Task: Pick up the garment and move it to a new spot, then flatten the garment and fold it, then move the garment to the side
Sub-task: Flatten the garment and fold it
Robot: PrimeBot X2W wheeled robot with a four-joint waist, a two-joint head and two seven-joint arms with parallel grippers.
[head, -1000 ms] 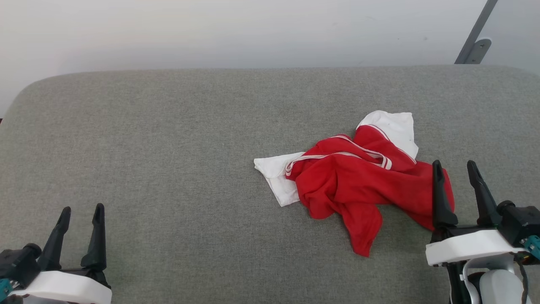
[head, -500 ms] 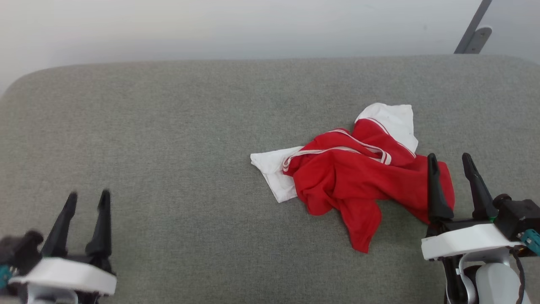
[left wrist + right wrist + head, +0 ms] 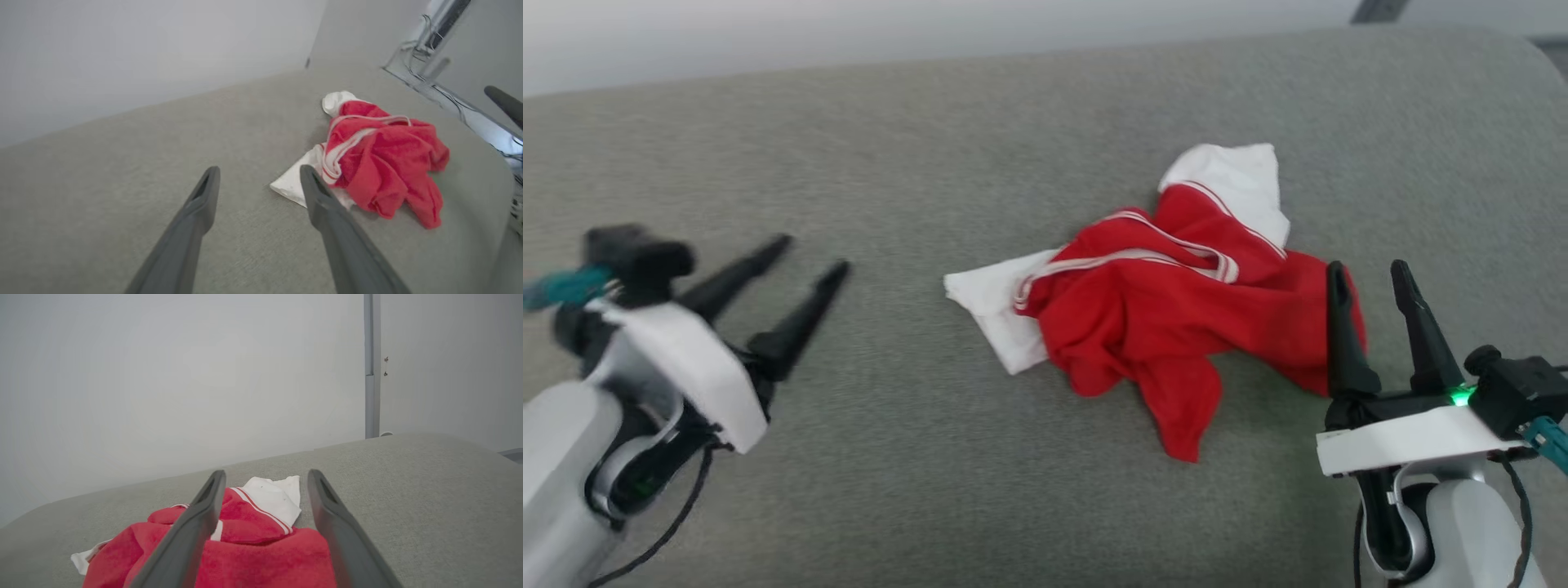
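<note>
Evidently the left gripper [image 3: 814, 252], spread wide like the right gripper [image 3: 1366, 265], had swung toward the garment [image 3: 1176, 318], so pickup looked near.

The right gripper [image 3: 266, 475], fingers apart, hangs over the crumpled red garment [image 3: 261, 559] on a grey cloth-covered table.

The left gripper [image 3: 810, 255] and right gripper [image 3: 1368, 268] are showing long black tapered fingers [image 3: 1346, 343] on white brackets [image 3: 1413, 441], grey forearms [image 3: 556, 441] trailing black cables [image 3: 676, 520], teal plugs [image 3: 560, 286], a green light [image 3: 1460, 398] glowing.
</note>
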